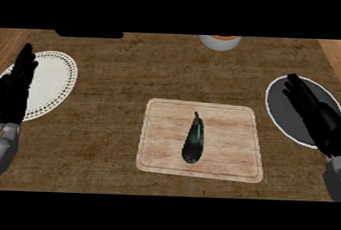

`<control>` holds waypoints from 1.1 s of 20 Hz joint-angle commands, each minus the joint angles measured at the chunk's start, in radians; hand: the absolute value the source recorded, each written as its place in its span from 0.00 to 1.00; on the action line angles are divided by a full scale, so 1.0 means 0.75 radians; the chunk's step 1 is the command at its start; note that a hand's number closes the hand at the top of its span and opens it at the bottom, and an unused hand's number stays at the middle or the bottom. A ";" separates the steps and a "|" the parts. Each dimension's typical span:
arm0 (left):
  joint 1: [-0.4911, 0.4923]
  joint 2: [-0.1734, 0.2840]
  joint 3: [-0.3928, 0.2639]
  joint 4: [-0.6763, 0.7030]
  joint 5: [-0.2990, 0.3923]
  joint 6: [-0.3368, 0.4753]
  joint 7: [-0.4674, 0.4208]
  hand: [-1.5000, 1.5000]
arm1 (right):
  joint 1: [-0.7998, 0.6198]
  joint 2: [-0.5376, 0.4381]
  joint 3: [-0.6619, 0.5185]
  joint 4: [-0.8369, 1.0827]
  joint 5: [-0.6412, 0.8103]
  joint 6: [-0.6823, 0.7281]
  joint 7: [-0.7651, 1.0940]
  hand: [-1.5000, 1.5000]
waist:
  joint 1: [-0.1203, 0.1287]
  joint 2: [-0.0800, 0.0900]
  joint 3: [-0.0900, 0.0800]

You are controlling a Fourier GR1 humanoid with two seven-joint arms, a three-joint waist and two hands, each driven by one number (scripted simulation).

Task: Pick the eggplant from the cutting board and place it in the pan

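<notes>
- Both forearms enter from the lower edge; the left hand [12, 90] is at the left side, fingers straight and pointing up, holding nothing.
- Right hand [315, 117] shows at the right side, fingers extended and released, over the dark pan [286, 109].
- Centred on the counter [102, 133], the cutting board [200, 139] carries the eggplant [193, 140], lying lengthwise with its stem pointing away.
- A white plate [51, 81] lies beside the left hand.
- A cup [220, 41] stands at the far edge.
</notes>
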State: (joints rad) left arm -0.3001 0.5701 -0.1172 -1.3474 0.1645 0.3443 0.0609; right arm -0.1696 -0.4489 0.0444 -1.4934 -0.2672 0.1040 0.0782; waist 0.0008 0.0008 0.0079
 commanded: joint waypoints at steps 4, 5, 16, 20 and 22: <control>0.023 -0.113 0.017 -0.113 0.133 -0.079 0.048 0.50 | -0.284 0.193 -0.088 0.143 -0.205 0.013 -0.003 1.00 | 0.040 0.002 -0.009; 0.026 -0.192 -0.027 -0.154 0.154 -0.059 0.067 0.50 | -0.327 0.293 -0.076 0.157 -0.217 -0.064 -0.008 1.00 | 0.060 0.003 -0.009; 0.208 -0.241 -0.031 -0.376 0.211 -0.062 0.188 0.50 | 0.155 -0.016 0.118 -0.163 0.372 -0.215 0.002 0.00 | -0.007 -0.008 -0.011; 0.262 -0.275 -0.060 -0.418 0.189 -0.056 0.186 0.50 | 0.087 -0.140 0.143 -0.229 0.406 -0.062 0.064 0.00 | 0.004 -0.007 -0.011; 0.163 -0.241 0.035 -0.283 0.216 -0.128 0.162 0.50 | -0.075 -0.124 0.115 -0.161 0.397 -0.009 0.109 0.00 | 0.005 -0.001 -0.011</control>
State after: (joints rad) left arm -0.1637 0.3842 -0.1174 -1.5720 0.3270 0.2689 0.1742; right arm -0.1453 -0.5078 0.1287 -1.6086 0.0051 0.0361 0.1105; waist 0.0000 -0.0021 -0.0002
